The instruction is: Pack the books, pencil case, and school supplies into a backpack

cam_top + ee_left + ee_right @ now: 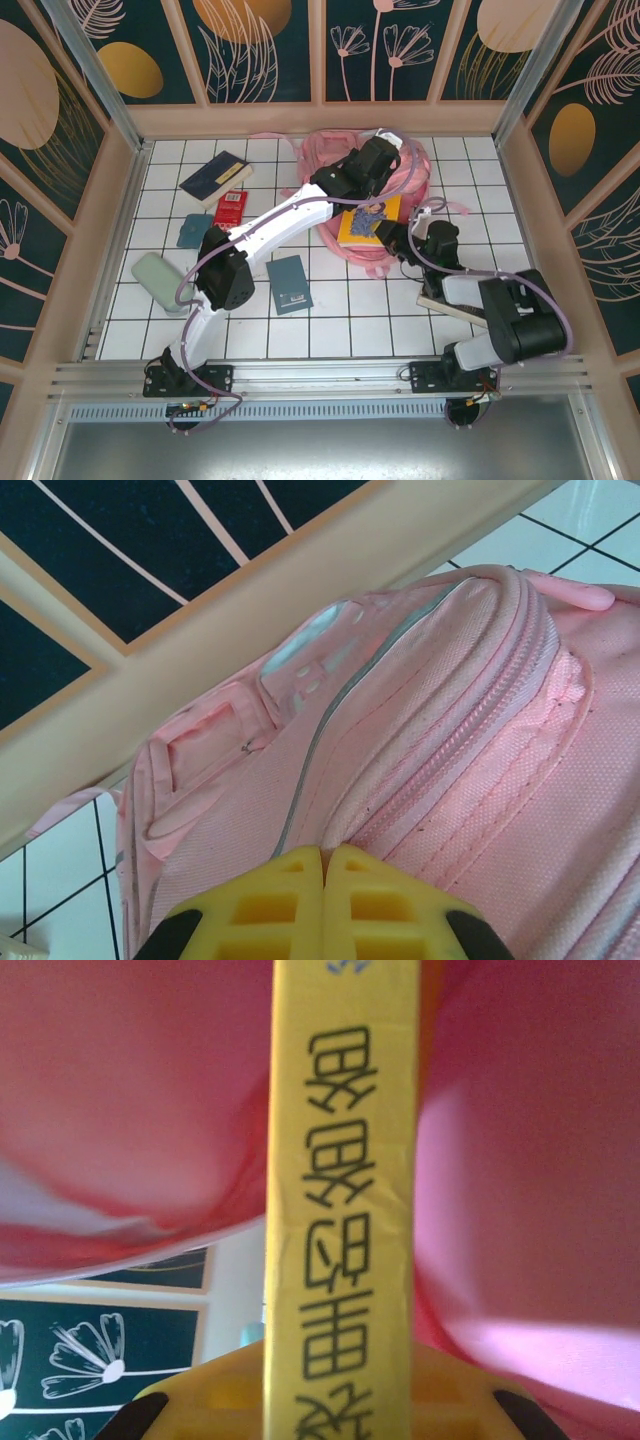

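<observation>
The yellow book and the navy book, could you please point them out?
yellow book [364,222]: top external view, middle of cover.
navy book [214,178]: top external view, middle of cover.

Pink backpack [315,150] slumps at the back — yellow book [368,222] seemingly half inside it — navy book [215,177] flat leftward.

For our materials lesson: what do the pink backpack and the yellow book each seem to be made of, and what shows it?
The backpack: woven fabric, likely nylon or polyester, matt; the left wrist view shows a fine weave, stitched seams and a zip. The yellow book: paper or card with a smooth printed cover; black characters run along its spine, with faint creases.
</observation>
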`<state>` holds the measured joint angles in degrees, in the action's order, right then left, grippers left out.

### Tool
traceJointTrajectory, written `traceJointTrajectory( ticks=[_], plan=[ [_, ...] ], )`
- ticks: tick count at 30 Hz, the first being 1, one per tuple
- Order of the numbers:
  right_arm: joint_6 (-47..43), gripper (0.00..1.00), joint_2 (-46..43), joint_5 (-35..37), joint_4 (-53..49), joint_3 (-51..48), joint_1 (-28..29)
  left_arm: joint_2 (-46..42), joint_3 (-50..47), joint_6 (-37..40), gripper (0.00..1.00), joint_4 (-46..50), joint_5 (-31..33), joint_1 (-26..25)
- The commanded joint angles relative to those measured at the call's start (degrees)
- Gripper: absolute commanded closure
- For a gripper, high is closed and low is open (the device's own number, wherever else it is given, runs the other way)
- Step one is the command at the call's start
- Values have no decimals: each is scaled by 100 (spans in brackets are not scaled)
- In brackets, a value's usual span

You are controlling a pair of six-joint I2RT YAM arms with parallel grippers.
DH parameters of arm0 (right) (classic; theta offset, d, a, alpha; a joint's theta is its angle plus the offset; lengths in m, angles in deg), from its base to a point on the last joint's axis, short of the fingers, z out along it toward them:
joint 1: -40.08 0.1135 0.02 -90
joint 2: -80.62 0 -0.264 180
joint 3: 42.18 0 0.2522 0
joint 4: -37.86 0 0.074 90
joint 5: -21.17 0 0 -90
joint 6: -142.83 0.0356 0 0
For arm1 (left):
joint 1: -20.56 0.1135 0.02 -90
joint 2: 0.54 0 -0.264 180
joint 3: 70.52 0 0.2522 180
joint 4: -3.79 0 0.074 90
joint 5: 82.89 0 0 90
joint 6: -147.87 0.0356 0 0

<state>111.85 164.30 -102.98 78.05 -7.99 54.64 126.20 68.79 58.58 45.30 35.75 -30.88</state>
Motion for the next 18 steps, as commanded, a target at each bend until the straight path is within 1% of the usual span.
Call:
traceJointTrajectory(
  ticks=[1, 6, 9, 13, 18],
  plan=[
    [-79, 100, 242, -57, 1512, 144, 1, -644, -17, -212, 100, -318, -65, -37],
    [-39, 100, 770, -18, 1721, 621, 109, -808, -170, -238, 100, -335, -241, -49],
    [44, 100, 1267, 83, 1837, 919, 123, -873, -219, -234, 100, -324, -330, -47],
    [397, 100, 2019, 206, 2203, 1414, 130, -888, -229, -200, 100, -290, -495, -54],
    [516, 100, 2718, 457, 1883, 2195, 189, -897, -264, -143, 100, -244, -561, -54]
  ],
)
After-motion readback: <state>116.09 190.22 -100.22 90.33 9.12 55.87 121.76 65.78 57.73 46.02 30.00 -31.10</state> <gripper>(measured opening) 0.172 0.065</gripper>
